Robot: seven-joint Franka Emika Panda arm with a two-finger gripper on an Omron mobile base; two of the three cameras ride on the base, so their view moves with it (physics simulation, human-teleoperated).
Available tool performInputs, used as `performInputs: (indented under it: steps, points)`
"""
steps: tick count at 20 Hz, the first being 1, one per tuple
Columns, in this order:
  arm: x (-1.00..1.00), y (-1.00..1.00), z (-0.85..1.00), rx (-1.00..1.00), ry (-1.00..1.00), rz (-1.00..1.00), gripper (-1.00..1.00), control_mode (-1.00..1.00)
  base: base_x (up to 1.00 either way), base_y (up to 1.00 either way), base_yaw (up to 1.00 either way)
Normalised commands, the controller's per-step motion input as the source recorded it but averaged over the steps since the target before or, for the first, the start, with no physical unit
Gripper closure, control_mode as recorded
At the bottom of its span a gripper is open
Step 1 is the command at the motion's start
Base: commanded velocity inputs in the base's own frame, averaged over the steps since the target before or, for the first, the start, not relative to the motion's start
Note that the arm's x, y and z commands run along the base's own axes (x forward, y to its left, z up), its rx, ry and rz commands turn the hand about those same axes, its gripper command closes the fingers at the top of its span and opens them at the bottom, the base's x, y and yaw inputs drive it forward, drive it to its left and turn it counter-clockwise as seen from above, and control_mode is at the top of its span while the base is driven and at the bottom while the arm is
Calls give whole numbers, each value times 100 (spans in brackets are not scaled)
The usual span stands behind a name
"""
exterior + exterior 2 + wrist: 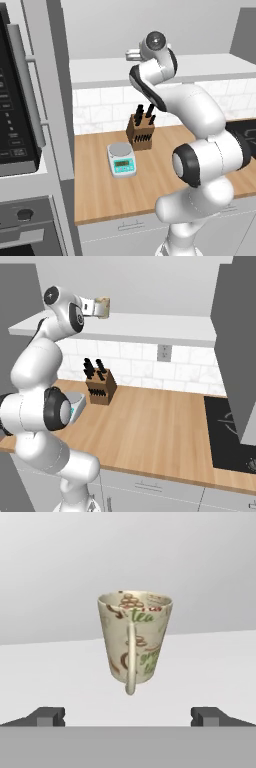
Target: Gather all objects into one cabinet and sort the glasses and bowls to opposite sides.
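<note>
1. The arm is reaching high toward the cabinet (150, 326), and in the right base view the gripper (100, 306) is sitting at the upper left of the frame, right by a beige cup (103, 307).
2. In the hand view that cup (134, 637) is standing centre frame on the white cabinet floor (210, 672), with the pale back wall behind it. It carries printed lettering and a handle, so it is looking more like a mug than a plain tumbler.
3. The jaws are spread wide: the two fingertips (47, 716) are sitting far apart at the bottom corners of the hand view, gripping nothing, with the cup apart from both.
4. The step in hand is looking like an approach for a pick, or a release just made; I can't tell which.
5. The cup is standing upright, long axis vertical, mouth up, handle pointing straight at the camera.
6. A next move is calling for advancing squarely so the fingers straddle the body, minding that handle.
</note>
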Motion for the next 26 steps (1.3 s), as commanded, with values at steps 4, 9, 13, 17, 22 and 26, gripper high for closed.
performInputs:
  steps: [4,9,13,17,22,26]
  points:
    - [36,0,0,3,0,0,-100,-100,0,0,0]
    - [36,0,0,3,0,0,-100,-100,0,0,0]
    - [23,1,-4,0,0,0,-100,-100,0,0,0]
    - [10,5,-6,0,0,0,100,-100,0,0,0]
    - [8,0,-8,1,-3,0,100,-100,0,0,0]
    - [0,0,-16,0,-5,0,100,-100,0,0,0]
